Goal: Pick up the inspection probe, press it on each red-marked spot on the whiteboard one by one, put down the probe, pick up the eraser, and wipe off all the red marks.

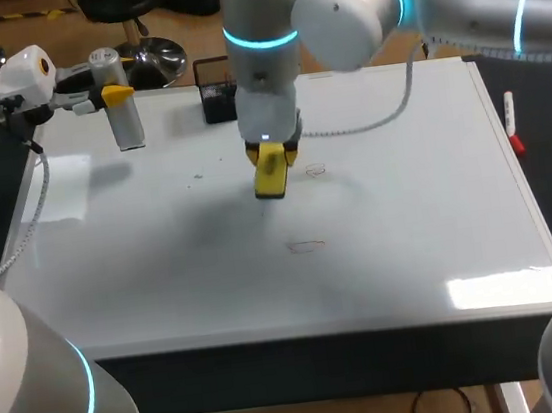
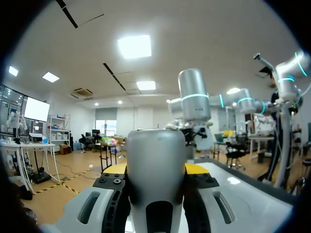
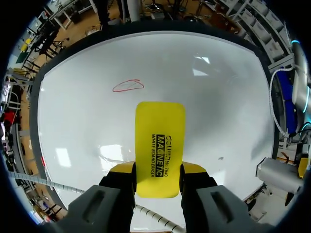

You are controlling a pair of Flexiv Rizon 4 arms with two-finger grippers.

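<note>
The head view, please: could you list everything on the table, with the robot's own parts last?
whiteboard: one, white, covering the table
red marks: two, faint red outlines, mid-board
eraser: one, yellow, over the board beside the farther mark
inspection probe: one, silver, upright at the board's far left
black box: one, black, at the far edge
marker: one, white with red cap, by the right edge
left gripper: fingers shut on the inspection probe
right gripper: fingers shut on the eraser

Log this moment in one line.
left gripper: holds silver cylindrical probe | right gripper: holds yellow rectangular eraser over whiteboard | red oval mark: unwiped
</note>
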